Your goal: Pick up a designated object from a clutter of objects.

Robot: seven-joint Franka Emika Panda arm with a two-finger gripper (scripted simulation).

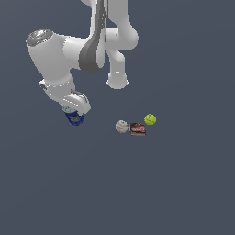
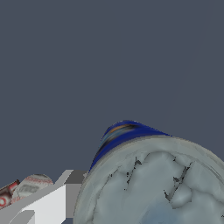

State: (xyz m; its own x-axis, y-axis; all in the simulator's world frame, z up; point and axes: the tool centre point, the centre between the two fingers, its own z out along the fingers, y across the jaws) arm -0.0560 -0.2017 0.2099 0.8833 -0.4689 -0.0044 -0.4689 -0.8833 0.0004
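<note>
In the exterior view the whole setting is one flat, unmarked slate-grey surface (image 1: 183, 193) that fills the frame from edge to edge, with no walls, table edges or other room features in sight. The white arm (image 1: 59, 55) comes down from the top centre and bends toward the upper left, its gripper (image 1: 75, 115) pointing down at centre-left. The blue can (image 1: 75, 119) sits right at the fingertips, its dark blue side showing just below the white hand; the gripper appears clamped on it, though the fingers themselves are too small to make out here, and whether the can touches the surface cannot be told. Well apart, near the frame's centre, lie the white ball (image 1: 121, 126), the dark red-brown box (image 1: 137, 129) just beside it on its right, and the yellow-green ball (image 1: 150, 120) just up and right of the box. In the wrist view the can (image 2: 153, 183) fills the lower right, pale grey top toward the camera and a blue side band above it, against the same plain grey ground. A white finger (image 2: 48, 205) lies against the can at lower left. The white ball (image 2: 33, 184) and a sliver of the box (image 2: 5, 197) peek in at the lower-left edge.
</note>
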